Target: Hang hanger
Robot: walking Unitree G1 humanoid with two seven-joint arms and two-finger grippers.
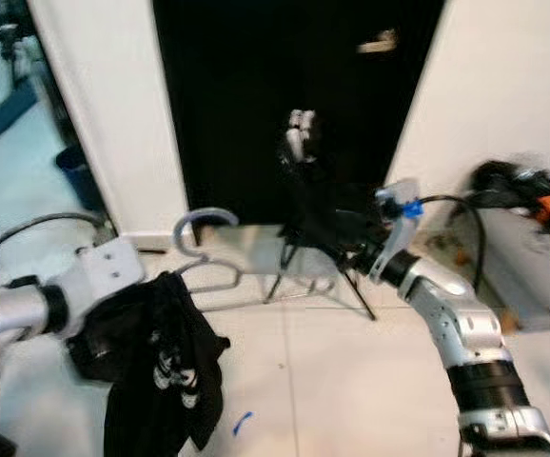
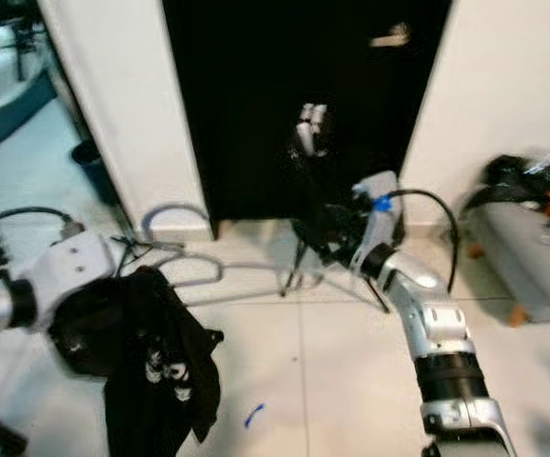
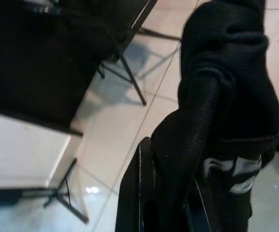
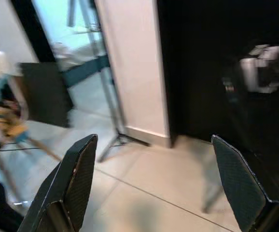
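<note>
A grey hanger [image 1: 206, 249] carries a black garment [image 1: 161, 371] with white print, low on the left over the tiled floor. My left gripper [image 1: 156, 290] is buried in the top of the garment and shut on the hanger; one black finger [image 3: 140, 193] lies against the cloth in the left wrist view. The hanger's hook [image 1: 199, 221] points up toward the black door [image 1: 256, 105]. My right gripper [image 4: 154, 140] reaches forward at centre, open wide with nothing between its fingers. It hangs beside a black tripod stand [image 1: 351, 286] topped by a white object [image 1: 301, 133].
A grey bench [image 1: 537, 276] with dark and orange items stands at the right wall. White wall sections flank the door. A dark bin [image 1: 75, 171] sits far left, and a blue scrap [image 1: 243, 422] lies on the tiles.
</note>
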